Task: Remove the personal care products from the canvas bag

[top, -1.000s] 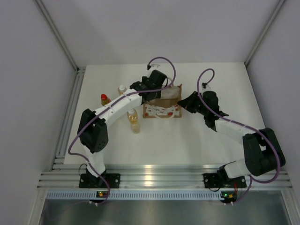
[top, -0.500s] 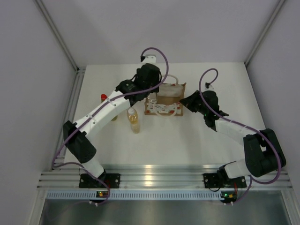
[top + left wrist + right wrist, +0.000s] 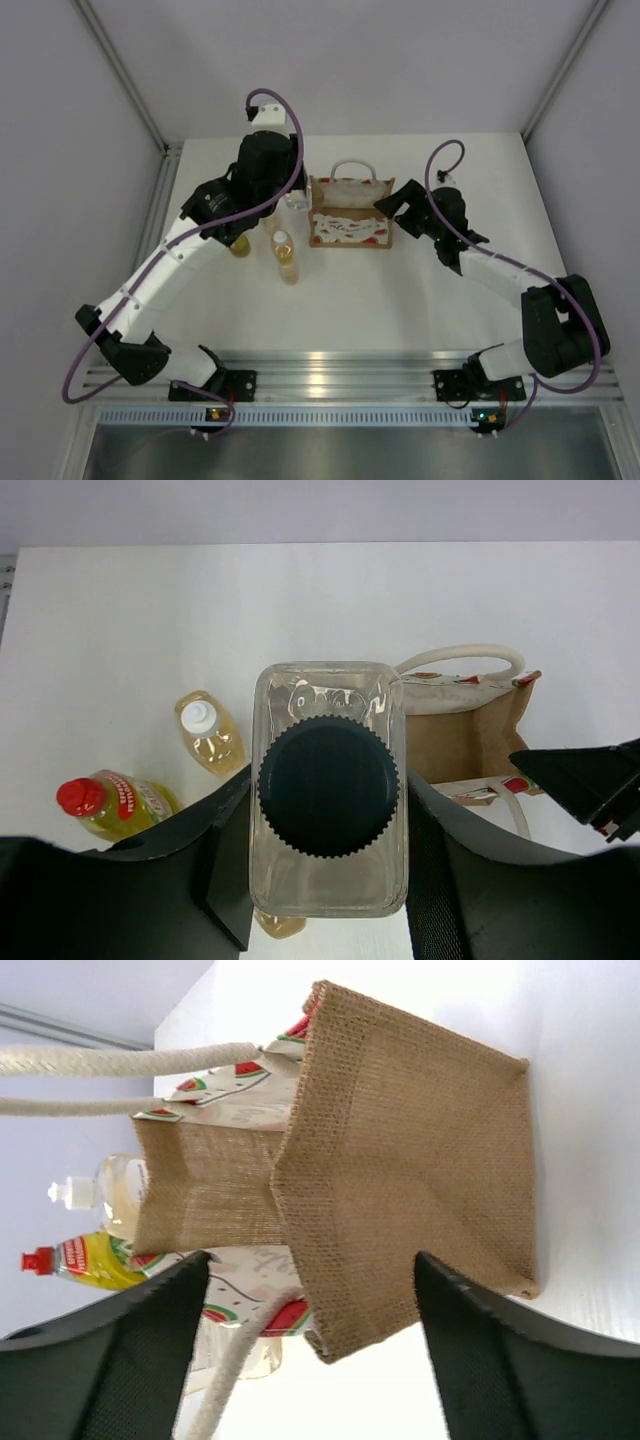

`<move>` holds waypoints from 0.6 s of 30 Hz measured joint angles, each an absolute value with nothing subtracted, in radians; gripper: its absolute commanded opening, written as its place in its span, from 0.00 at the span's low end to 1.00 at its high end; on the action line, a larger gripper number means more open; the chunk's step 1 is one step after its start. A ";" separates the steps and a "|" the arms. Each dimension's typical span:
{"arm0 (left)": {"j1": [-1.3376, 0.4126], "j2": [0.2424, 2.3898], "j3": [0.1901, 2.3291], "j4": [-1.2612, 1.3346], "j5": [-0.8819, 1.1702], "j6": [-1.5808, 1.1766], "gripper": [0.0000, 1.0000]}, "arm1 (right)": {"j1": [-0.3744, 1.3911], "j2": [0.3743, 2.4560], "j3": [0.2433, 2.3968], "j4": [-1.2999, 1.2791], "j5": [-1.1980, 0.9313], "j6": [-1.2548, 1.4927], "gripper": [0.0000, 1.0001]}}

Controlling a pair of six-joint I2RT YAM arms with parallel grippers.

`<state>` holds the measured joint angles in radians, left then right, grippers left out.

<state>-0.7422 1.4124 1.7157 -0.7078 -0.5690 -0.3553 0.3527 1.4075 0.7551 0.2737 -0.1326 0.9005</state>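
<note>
My left gripper (image 3: 328,880) is shut on the pale bottle with the dark cap (image 3: 328,790), held up in the air left of the canvas bag (image 3: 348,215); its body shows in the top view (image 3: 295,200). On the table below stand an amber bottle with a white cap (image 3: 205,735), a yellow bottle with a red top (image 3: 110,802) and a second amber bottle (image 3: 287,258). My right gripper (image 3: 312,1290) is open, its fingers on either side of the bag's folded side panel (image 3: 400,1160) without pinching it. The bag's inside is hidden.
The bag's white rope handles (image 3: 110,1060) loop out towards the left of the right wrist view. The three bottles cluster just left of the bag (image 3: 465,735). Grey enclosure walls (image 3: 90,150) border the white table on the left, right and back.
My left gripper lifted the pale bottle out of the bag and carried it left. My right gripper opened and let go of the bag's side.
</note>
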 measured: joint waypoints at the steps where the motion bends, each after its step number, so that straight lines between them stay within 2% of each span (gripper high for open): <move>1: -0.742 1.406 1.718 -0.716 -0.579 -0.354 0.00 | 0.353 1.407 0.762 0.270 -0.134 0.895 0.95; 3: -0.742 1.392 1.719 -0.736 -0.601 -0.353 0.00 | 0.353 1.407 0.776 0.260 -0.136 0.891 1.00; 9: -0.742 1.348 1.697 -0.796 -0.646 -0.365 0.00 | 0.353 1.388 0.839 0.200 -0.158 0.846 0.99; 18: -0.739 1.185 1.510 -0.849 -0.740 -0.418 0.00 | 0.352 1.217 0.923 0.052 -0.131 0.706 0.99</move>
<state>-0.7391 1.1851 1.5101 -0.8486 -0.7399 -0.4179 0.3523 1.2171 0.9234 0.0517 -0.1314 0.7063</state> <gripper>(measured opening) 0.545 0.993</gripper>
